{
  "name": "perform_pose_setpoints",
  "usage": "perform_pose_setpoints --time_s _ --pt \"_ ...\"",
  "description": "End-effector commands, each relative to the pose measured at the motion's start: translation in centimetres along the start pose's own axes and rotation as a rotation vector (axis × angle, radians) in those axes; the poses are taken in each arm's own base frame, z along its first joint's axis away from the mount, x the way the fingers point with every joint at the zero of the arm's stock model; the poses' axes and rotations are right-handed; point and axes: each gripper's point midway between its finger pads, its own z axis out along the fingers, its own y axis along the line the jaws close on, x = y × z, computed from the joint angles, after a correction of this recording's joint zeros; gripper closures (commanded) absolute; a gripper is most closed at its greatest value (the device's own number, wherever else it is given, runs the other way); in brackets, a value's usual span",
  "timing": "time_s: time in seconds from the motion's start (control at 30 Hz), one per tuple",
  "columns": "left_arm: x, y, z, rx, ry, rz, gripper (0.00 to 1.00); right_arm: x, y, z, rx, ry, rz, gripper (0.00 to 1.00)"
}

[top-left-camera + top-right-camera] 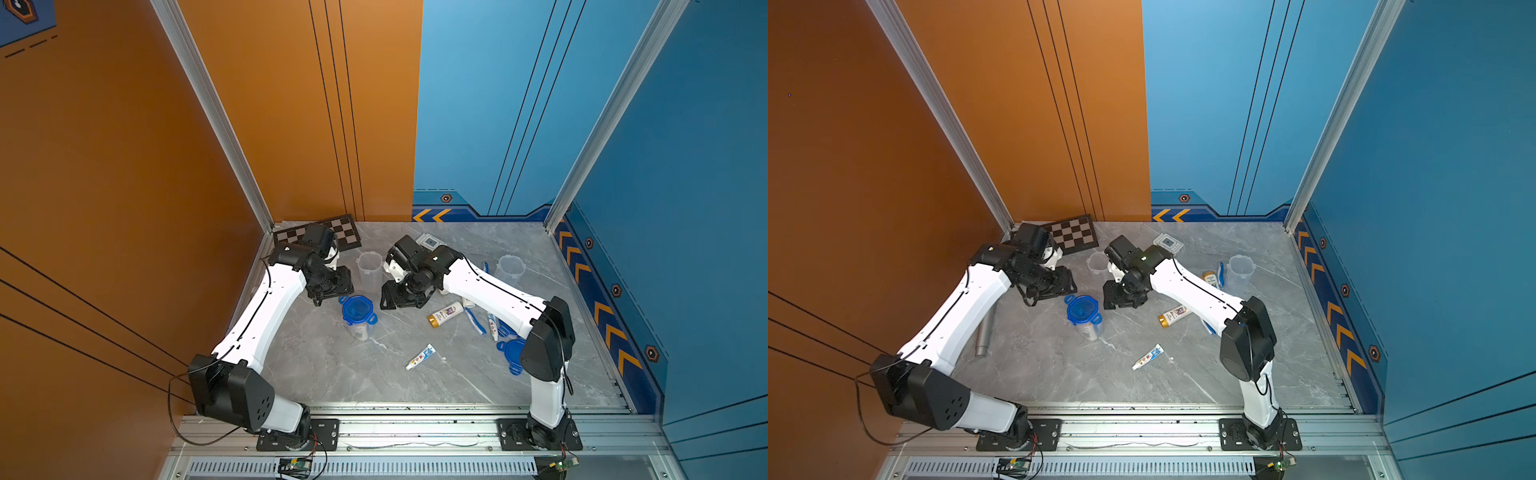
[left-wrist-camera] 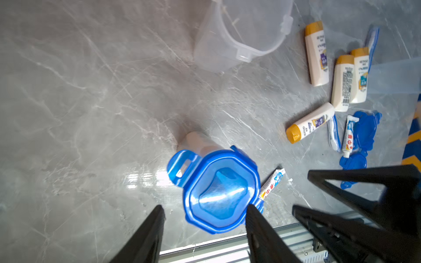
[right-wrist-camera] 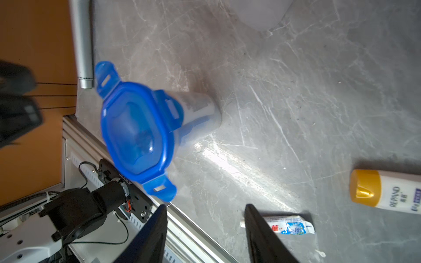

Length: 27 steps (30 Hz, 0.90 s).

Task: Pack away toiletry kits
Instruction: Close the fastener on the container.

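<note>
Both pairs of jaws stood partly open and held nothing. Seen from above, the left gripper (image 1: pixel 328 291) hung at 10 o'clock from a tall clear cup (image 1: pixel 358 326). The right gripper (image 1: pixel 395 297) hung near 3 o'clock from it. Neither touched the cup.

That cup stood upright near the middle of the grey marble table (image 1: pixel 332 374), with a blue lid (image 1: pixel 356 309) on top. In the right wrist view, two of the lid's clip tabs stuck outward.

An open, empty cup (image 1: pixel 370 266) stood at 12 o'clock from the lidded one. Another open cup (image 1: pixel 510 270) stood well apart, between 2 and 3 o'clock. A gold-capped bottle (image 1: pixel 445 314) lay on its side at 3 o'clock, past the right gripper. A toothpaste tube (image 1: pixel 420 357) lay alone at 4 o'clock. Beyond the bottle lay a toothbrush (image 1: pixel 475 321) and loose blue lids (image 1: pixel 511 353), partly hidden under the right arm.
</note>
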Motion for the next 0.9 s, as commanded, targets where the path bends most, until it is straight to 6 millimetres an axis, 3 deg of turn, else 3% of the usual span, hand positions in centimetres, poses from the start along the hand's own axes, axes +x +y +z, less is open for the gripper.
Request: perform_pose_setpoints --time_s 0.0,0.33,0.87 --pt "0.0 -0.6 1.5 0.022 0.051 0.067 0.40 1.9 0.4 1.2 0.010 0.054 -0.005 0.44" --pt "-0.1 -1.6 3.9 0.066 0.111 0.116 0.38 2.1 -0.3 3.2 0.022 0.092 0.019 0.46" --pt "2.2 -0.8 4.7 0.065 0.167 0.078 0.37 0.2 -0.2 5.1 -0.050 0.075 0.063 0.48"
